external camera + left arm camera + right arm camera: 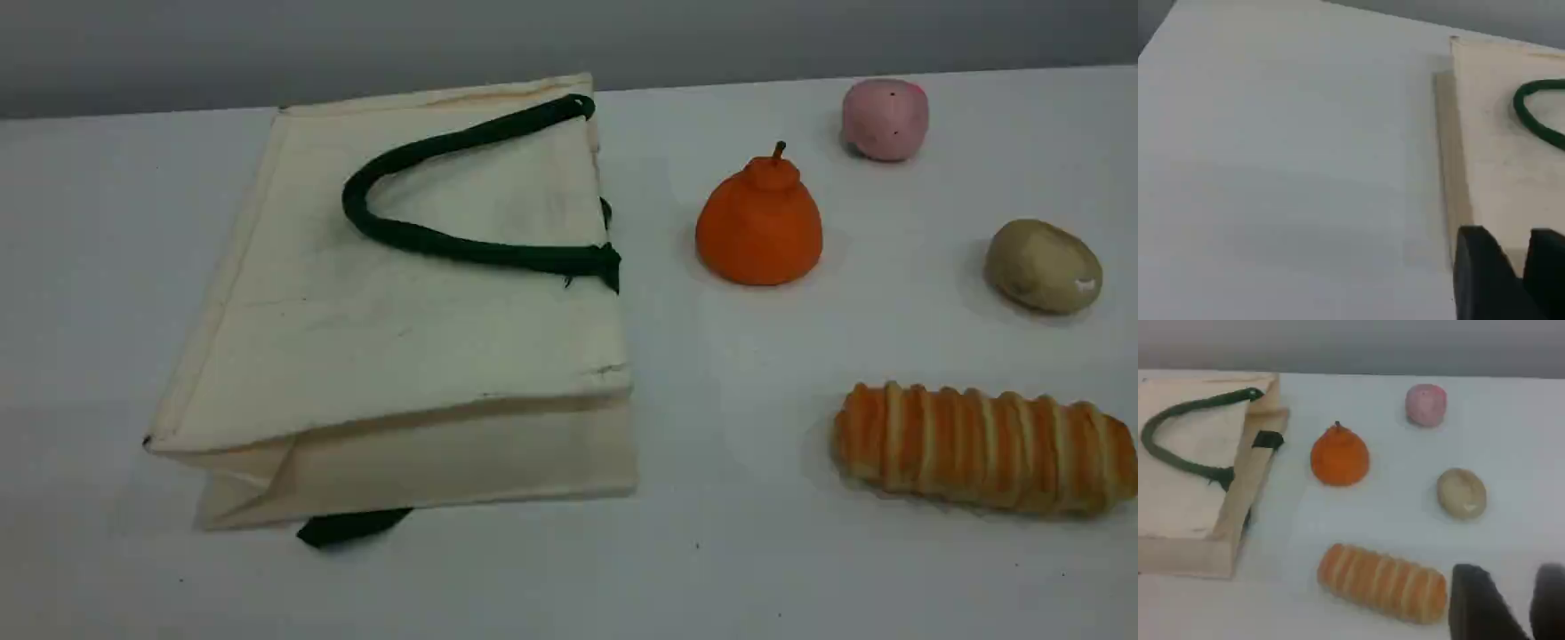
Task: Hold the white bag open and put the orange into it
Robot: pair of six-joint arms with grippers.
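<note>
A big white bag (pixel 400 356) lies flat on its side on the left part of the worktop (pixel 756 551). One dark green handle (pixel 418 236) rests in a loop on top of it. The side of the bag with the handles points to the right. The orange (pixel 758 227) stands on the worktop just to the right of the bag, not touching it, with its little stem up. Behind the orange, a bit to the right, sits a pink ball (pixel 885 118). A brown potato (pixel 1042 265) lies farther right, and a long stripy bread (pixel 982 447) lies in front of it. The left tool (pixel 1511 235) is by an edge of the bag; its two black tips stand a little apart with nothing between them. The right tool (pixel 1511 570) is close to the bread, its tips a little apart too, holding nothing.
</note>
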